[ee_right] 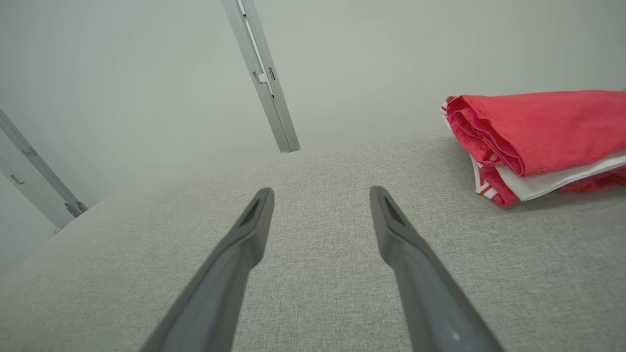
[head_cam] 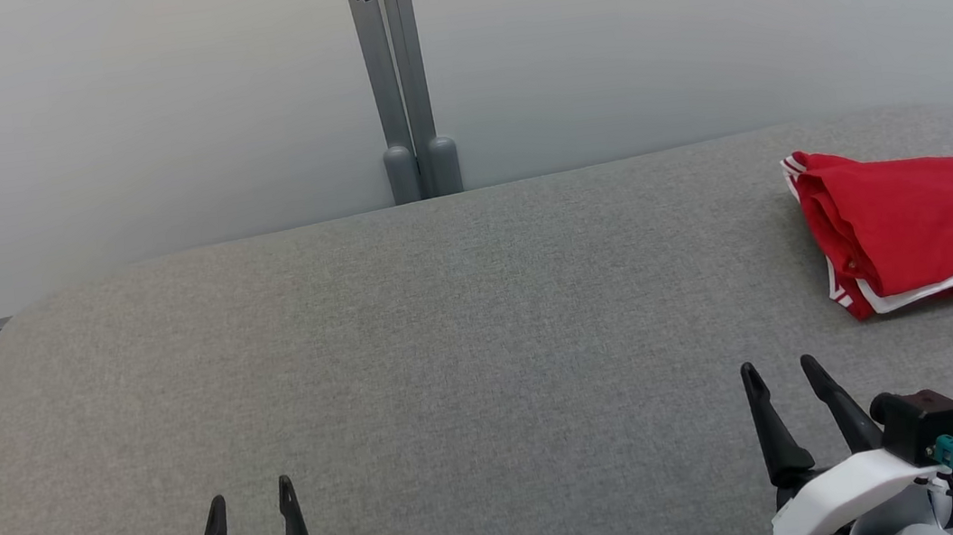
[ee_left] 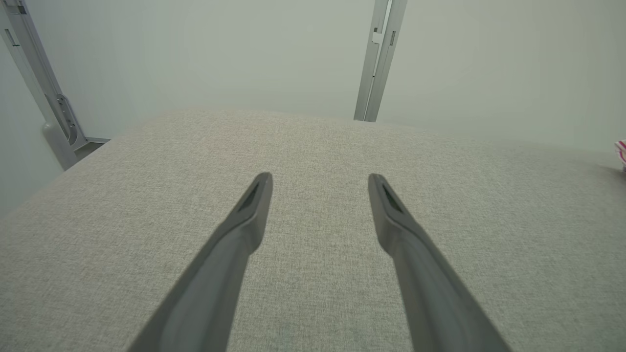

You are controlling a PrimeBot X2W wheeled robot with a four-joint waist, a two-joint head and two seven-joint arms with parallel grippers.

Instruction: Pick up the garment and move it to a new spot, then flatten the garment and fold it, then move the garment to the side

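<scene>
1. The folded red garment (head_cam: 926, 226) with white trim is lying at the right of the head view, running off that frame's right edge, near the table's far right corner.
2. The right gripper (head_cam: 778, 369) is hovering at the lower right, below and left of the garment and not touching it, fingers spread and empty.
3. The left gripper (head_cam: 250, 492) is sitting at the lower left, fingers likewise spread and empty.
4. The gray table (head_cam: 447, 326) is stretching across centre and left, its rounded far edge meeting the pale wall (head_cam: 104, 122).
</scene>
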